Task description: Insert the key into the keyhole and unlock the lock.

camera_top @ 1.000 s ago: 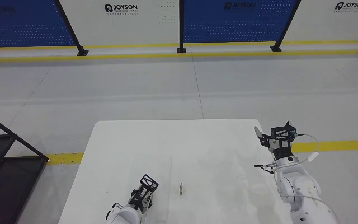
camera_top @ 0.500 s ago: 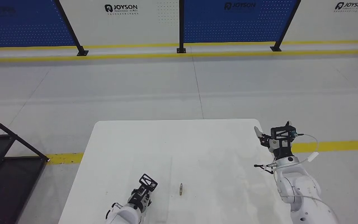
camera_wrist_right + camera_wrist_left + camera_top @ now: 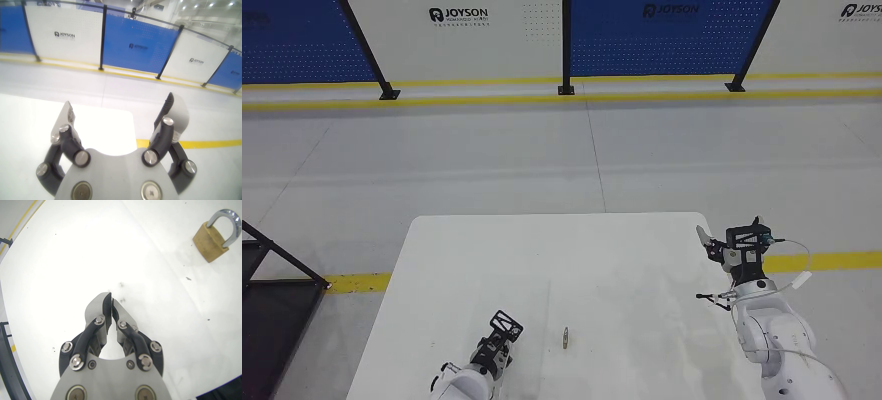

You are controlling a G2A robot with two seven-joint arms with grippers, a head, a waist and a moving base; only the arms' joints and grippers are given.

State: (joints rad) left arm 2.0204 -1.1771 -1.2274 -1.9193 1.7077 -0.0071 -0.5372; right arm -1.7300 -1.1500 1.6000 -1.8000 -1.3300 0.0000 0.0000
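Padlock rests on the table; left jaws closed on nothing, right jaws spread open.

A: Any print showing?

B: A dark logo with a word is sitting on the white fence panel in the top view. A fainter one is sitting on the blue fence panel, and another on the end white panel.

A: Wrist views?

B: The right wrist view is catching the same mark on four panels of the fence. It's brand print, so I'm not reading it off.

A: The padlock?

B: No print that I can see.
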